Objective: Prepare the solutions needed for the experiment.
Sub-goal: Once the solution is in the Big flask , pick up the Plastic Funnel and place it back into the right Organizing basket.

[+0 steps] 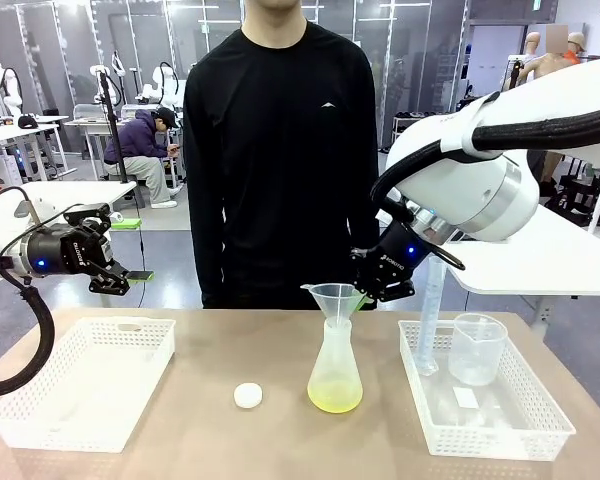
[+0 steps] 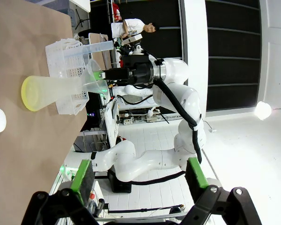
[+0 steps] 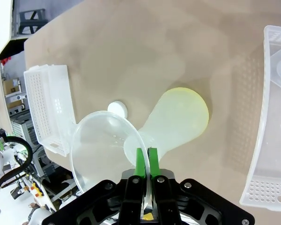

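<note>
A clear conical flask (image 1: pixel 335 360) stands mid-table with the pale yellow solution (image 1: pixel 335 400) pooled in its base. A translucent funnel (image 1: pixel 334 298) sits in its neck. My right gripper (image 1: pixel 366 294) is shut on the funnel's right rim; the right wrist view shows the green pads (image 3: pixel 140 161) pinching the rim of the funnel (image 3: pixel 103 145) above the flask (image 3: pixel 178 123) and the solution (image 3: pixel 189 110). My left gripper (image 1: pixel 130 277) hovers open and empty above the left basket. Past its own spread fingers (image 2: pixel 139 174), the left wrist view shows the flask (image 2: pixel 47 91) and funnel (image 2: pixel 91 77).
A small white cap (image 1: pixel 248 395) lies left of the flask. An empty white basket (image 1: pixel 85 380) sits at the left. The right basket (image 1: pixel 540 420) holds a tall measuring cylinder (image 1: pixel 428 325) and a clear beaker (image 1: pixel 477 348). A person in black stands at the far edge.
</note>
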Robot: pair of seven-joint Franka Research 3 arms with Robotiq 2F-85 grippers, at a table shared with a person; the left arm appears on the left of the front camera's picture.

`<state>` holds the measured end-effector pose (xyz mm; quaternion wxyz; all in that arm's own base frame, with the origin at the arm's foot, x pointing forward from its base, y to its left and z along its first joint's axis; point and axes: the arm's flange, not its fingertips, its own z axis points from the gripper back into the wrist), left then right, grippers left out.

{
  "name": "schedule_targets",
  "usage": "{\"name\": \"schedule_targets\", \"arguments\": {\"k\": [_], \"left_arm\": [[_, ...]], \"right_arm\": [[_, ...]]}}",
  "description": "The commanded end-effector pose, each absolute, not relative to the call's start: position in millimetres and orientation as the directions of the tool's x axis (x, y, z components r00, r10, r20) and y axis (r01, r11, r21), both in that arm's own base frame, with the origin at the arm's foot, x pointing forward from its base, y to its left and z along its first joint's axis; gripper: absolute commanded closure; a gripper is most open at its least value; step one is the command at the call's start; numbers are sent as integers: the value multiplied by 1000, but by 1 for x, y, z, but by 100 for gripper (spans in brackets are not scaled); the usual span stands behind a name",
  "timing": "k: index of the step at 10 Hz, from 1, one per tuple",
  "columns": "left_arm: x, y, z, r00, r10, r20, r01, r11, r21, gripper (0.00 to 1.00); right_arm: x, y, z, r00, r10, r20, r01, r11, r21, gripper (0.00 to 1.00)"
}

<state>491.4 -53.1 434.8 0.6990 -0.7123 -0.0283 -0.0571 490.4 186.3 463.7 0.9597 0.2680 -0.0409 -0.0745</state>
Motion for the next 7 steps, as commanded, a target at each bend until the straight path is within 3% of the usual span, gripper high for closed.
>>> {"name": "schedule_targets", "arguments": {"k": [1,7], "left_arm": [[491,-53,436,992,-39,123,122,-22,-992,0],[491,-53,436,992,-39,123,122,-22,-992,0]], "right_arm": [[476,183,482,985,-167,43,123,855,504,100],[450,178,537,963,-126,237,-26,835,549,100]]}}
